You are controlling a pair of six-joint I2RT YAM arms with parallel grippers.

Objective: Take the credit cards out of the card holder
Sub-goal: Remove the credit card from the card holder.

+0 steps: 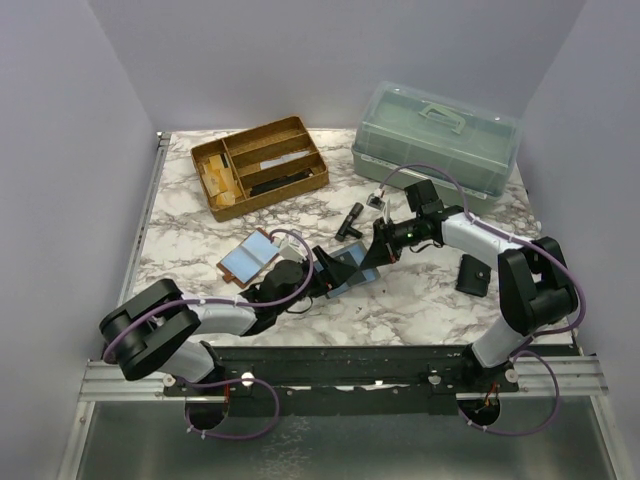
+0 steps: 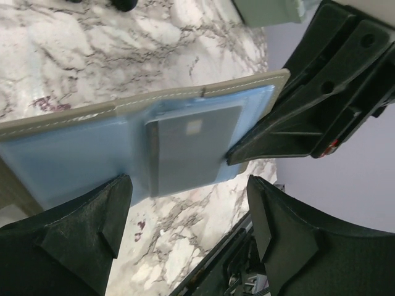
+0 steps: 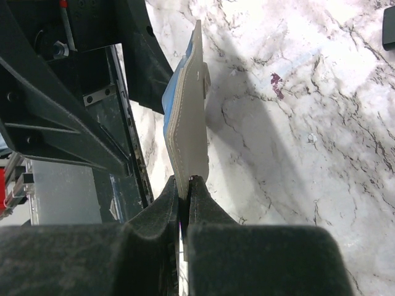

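My right gripper is shut on the edge of a grey card holder and holds it open and tilted above the table. In the right wrist view the holder shows edge-on between my closed fingers. In the left wrist view its blue inside faces the camera, with a grey credit card sitting in its pocket. My left gripper is open and empty just below the holder, one finger on each side of the card's lower edge, not touching. It also shows in the top view.
A second open holder, brown-edged with two light-blue panels, lies flat left of the grippers. A wooden organiser tray and a green lidded box stand at the back. A black pouch and a small black part lie nearby.
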